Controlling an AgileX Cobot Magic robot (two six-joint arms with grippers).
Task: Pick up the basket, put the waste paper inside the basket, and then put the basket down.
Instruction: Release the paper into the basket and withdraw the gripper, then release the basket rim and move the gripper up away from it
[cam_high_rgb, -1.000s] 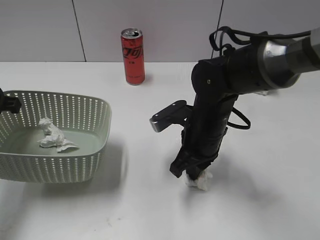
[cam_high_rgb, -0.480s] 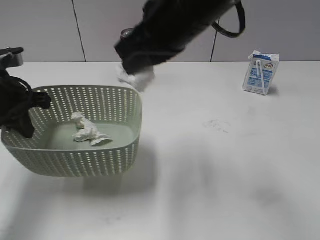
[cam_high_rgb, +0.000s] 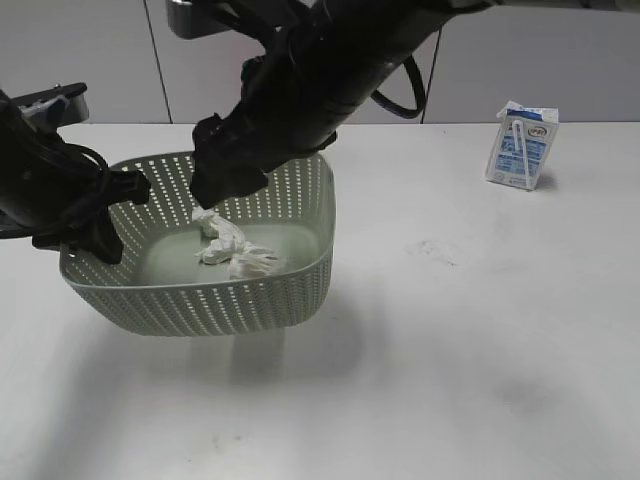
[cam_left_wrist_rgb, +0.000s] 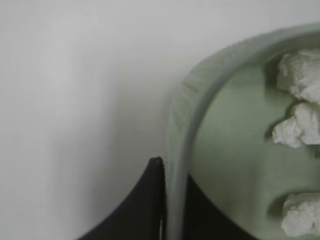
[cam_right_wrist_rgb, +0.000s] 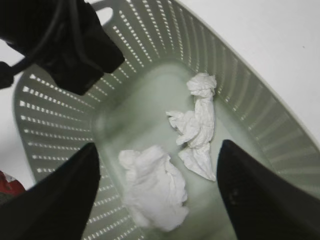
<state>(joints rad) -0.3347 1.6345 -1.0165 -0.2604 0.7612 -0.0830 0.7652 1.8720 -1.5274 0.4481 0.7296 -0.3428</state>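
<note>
We are seeing a matt, perforated plastic basket (cam_high_rgb: 255, 300) holding crumpled, soft-looking white waste paper (cam_right_wrist_rgb: 155, 192). The worktop (cam_high_rgb: 480, 360) is looking smooth and matt white.

Tabletop (cam_high_rgb: 480, 380): white, matte, fills the lower three quarters of the exterior view — faint grey scuffs right of centre. Wall (cam_high_rgb: 560, 60) behind: pale grey panels, split by two thin dark vertical seams, meeting the tabletop's far edge in a straight line. Light: diffuse, from above — soft blurred shadows on the tabletop. A blue-and-white milk carton (cam_high_rgb: 522, 145) stands at far right, near the wall.
</note>
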